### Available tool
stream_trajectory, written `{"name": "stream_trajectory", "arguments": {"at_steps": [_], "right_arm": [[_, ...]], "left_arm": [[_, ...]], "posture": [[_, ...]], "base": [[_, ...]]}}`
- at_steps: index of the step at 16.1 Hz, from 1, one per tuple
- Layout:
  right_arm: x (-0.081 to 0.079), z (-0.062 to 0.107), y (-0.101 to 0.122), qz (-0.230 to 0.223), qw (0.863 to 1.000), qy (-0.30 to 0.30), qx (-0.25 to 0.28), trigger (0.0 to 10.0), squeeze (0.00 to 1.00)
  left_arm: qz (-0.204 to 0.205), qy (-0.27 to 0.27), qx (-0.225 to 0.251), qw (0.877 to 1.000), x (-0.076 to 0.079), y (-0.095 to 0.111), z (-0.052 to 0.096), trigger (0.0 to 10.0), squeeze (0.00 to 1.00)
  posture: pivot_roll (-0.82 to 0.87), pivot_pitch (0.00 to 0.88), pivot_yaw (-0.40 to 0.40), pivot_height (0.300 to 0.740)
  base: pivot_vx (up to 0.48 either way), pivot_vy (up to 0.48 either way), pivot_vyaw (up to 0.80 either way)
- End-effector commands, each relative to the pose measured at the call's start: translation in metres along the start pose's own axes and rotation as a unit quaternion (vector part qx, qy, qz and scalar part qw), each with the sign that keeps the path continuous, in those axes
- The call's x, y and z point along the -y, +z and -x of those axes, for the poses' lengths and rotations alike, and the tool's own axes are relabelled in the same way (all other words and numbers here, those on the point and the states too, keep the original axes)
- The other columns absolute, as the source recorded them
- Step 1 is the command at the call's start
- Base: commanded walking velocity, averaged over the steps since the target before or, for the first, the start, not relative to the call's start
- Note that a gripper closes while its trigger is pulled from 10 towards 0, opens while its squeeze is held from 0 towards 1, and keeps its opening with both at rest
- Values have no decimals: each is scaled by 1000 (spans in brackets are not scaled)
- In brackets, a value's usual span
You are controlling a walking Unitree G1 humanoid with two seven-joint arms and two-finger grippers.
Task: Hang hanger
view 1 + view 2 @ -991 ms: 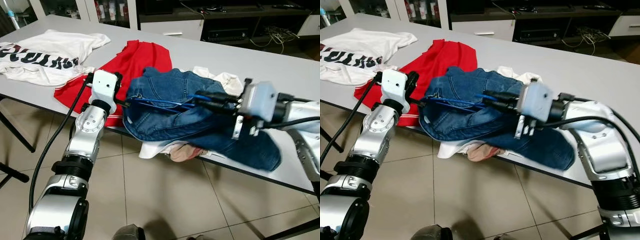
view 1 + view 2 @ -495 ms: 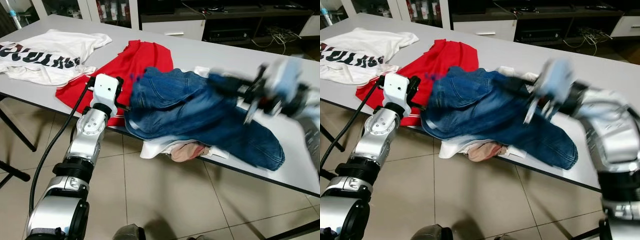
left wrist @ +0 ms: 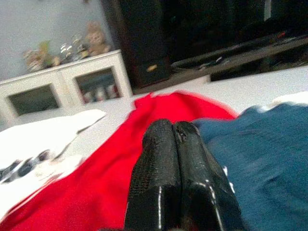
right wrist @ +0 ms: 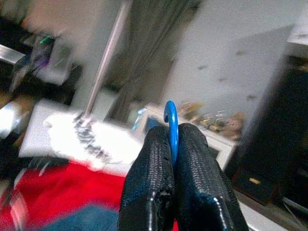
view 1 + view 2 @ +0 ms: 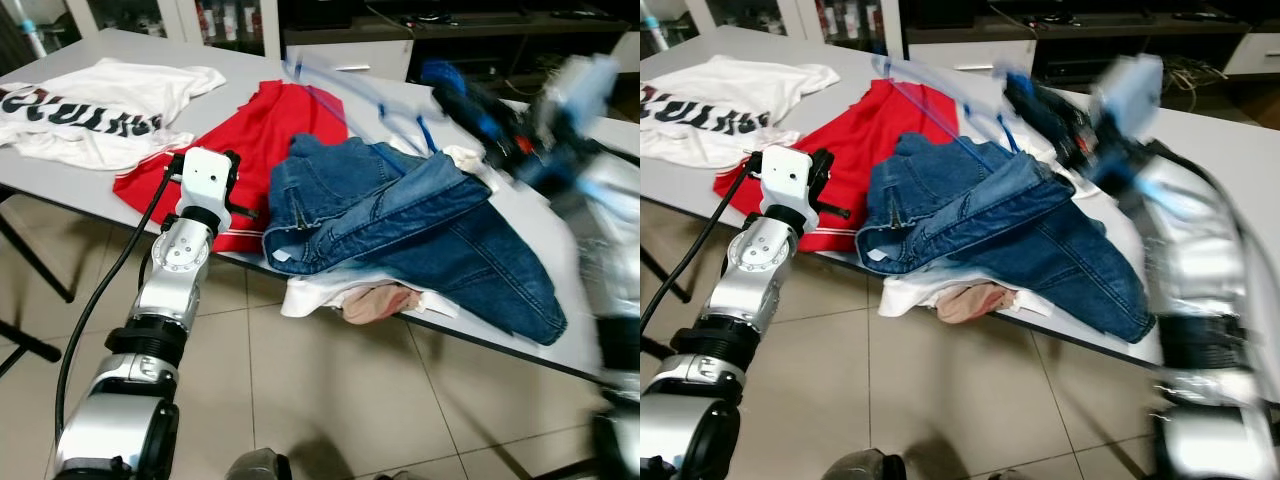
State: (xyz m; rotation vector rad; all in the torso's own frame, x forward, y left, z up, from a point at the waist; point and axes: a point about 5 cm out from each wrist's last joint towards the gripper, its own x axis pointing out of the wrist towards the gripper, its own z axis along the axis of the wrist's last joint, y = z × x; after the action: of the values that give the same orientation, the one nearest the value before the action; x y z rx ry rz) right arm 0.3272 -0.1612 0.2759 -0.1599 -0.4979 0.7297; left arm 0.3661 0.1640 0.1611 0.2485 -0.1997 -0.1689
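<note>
The right gripper (image 4: 171, 159) has swung up and away, pulling the blue hanger (image 5: 940, 118) out of the jeans (image 5: 420, 235) and pinching its hook tight. The left gripper (image 3: 180, 163) is closed on nothing beside the red shirt (image 5: 245, 130). Next, I think, it must find a rail.

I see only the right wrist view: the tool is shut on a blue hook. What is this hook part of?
Observer: A blue hanger, blurred, held above the table by the right tool.
Operator: Is clothing on it?
Observer: The blur hides that; the jeans lie heaped at the table edge below it.
Operator: And the left tool?
Observer: The left tool is shut and empty, by the red garment.
</note>
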Motion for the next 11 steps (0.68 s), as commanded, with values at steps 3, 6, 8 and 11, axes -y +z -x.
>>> {"name": "stream_trajectory", "arguments": {"at_steps": [3,6,8,11], "right_arm": [[-13,-26,-12,-14,998,-53,1,0,0],[-13,-49,-18,-51,989,-138,24,0,0],[2,-57,-4,-68,969,-222,80,0,0],[14,-56,18,-79,950,-258,156,0,0]], "left_arm": [[-2,-16,20,1000,9,8,-3,10000,0],[1,-19,19,1000,13,6,-1,10000,0],[6,-17,16,1000,16,3,2,10000,0],[22,-15,9,1000,20,-1,8,10000,0]], "posture": [[-24,0,41,740],[-17,0,32,740],[-2,0,17,740],[4,0,6,740]], "base": [[0,0,0],[0,0,0],[0,0,0],[0,0,0]]}}
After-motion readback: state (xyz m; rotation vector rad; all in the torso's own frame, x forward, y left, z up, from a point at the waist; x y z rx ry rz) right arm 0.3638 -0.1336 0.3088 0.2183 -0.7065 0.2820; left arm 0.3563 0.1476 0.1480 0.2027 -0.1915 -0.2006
